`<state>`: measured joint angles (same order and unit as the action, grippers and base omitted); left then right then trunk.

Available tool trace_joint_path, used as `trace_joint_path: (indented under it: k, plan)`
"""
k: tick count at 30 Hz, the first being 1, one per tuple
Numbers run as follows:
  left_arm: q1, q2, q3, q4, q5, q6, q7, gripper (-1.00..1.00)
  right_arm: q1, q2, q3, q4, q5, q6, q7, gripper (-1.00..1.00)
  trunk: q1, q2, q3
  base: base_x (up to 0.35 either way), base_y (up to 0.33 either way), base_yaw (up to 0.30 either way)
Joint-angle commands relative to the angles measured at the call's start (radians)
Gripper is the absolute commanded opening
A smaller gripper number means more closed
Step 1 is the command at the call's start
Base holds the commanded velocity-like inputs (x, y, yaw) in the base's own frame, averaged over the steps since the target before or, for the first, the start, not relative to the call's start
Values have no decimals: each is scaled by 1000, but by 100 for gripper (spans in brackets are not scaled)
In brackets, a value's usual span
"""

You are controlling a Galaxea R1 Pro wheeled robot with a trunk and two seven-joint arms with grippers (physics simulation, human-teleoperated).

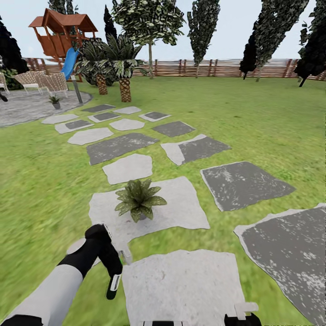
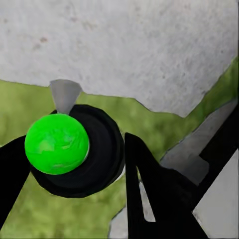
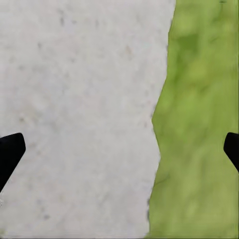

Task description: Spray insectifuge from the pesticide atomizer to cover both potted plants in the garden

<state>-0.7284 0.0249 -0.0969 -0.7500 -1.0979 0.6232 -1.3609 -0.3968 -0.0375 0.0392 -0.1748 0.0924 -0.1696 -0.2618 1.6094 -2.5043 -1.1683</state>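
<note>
a green lawn [image 1: 253, 113] crossed by grey and white stepping stones [image 1: 181, 280] runs to a brown slatted fence [image 1: 217, 67]. the left gripper [image 1: 108, 253] is clamped on the dark spray bottle with a white label [image 1: 113, 284], just short of a low green rosette plant [image 1: 138, 199]. the right gripper [image 3: 119, 144] hangs apart and empty. pickup looks done; a second potted plant [image 1: 55, 100] waits far off, and whether any spraying has happened cannot be told.

Two potted plants [image 1: 138, 199] [image 1: 55, 101], two palms [image 1: 122, 68] [image 1: 97, 63], one playhouse [image 1: 61, 34].
</note>
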Motion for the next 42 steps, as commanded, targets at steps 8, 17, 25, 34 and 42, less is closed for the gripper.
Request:
trace_joint_path:
  k: [8,17,25,34,42]
  plan:
    - [90,9,73,12,200,-291,263,-100,-3,-78,60,-281,158,6,373,100,0,0,-1,-17,-12,2]
    - [82,13,69,4,204,-349,180,-100,-6,-96,60,-633,322,65,981,100,0,0,-1,0,0,0]
    - [82,-1,61,8,197,-440,142,-100,-6,-93,61,-793,324,182,1174,-100,0,0,-1,0,0,0]
    - [84,-7,23,5,197,-448,149,-100,-7,-81,62,-847,315,187,1181,-100,0,0,-1,0,0,0]
    - [84,-67,-18,1,197,-484,157,-100,-7,-15,62,-850,314,187,1180,-100,0,0,-1,0,0,0]
